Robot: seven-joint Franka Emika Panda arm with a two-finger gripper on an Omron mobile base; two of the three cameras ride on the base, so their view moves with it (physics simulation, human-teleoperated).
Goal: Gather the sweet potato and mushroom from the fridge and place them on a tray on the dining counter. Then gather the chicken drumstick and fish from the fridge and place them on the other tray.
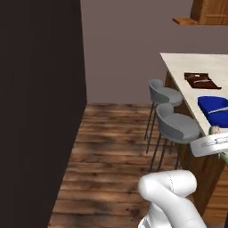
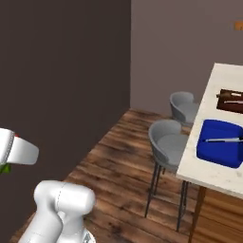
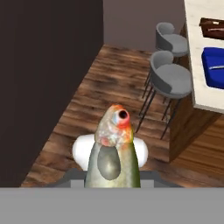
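Note:
A fish [image 3: 113, 148] with a speckled grey-green body and an orange-red head stands nose-up right before the hand camera, over the wood floor. My gripper [image 3: 113, 177] is shut on the fish, and its fingertips are hidden behind the fish's body. The dining counter [image 1: 196, 67] runs along the right, ahead of the hand. On it lie a blue tray-like block [image 3: 214, 68] with a silver utensil across it, and a dark brown flat tray [image 1: 201, 80] farther back. The fridge, sweet potato, mushroom and chicken drumstick are out of view.
Two grey round stools [image 1: 178, 124] [image 1: 164, 93] stand against the counter's near side. A tall dark panel [image 1: 40, 111] walls off the left. Open wood floor [image 1: 111, 151] stretches between the panel and the stools, up to a mauve back wall.

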